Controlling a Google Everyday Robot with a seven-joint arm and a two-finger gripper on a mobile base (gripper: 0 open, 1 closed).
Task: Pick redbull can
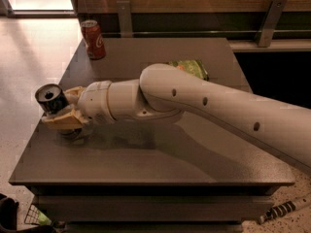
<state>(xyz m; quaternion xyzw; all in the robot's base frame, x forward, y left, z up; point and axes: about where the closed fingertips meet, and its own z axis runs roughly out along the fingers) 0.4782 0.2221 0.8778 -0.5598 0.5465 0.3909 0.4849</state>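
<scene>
The redbull can [51,99] is at the left edge of the dark table [160,164]. It is dark-bodied and its silver top tilts toward the camera. My gripper [62,109] is at that same spot, at the end of the white arm [194,101] that reaches in from the right. Its tan fingers [63,122] are closed around the can's body, one below and one behind it. The middle of the can is hidden by the fingers.
A red cola can [93,39] stands upright at the table's far left corner. A green snack bag [191,67] lies behind the arm, partly hidden. A wooden wall with metal brackets runs along the back. The floor drops off to the left of the table.
</scene>
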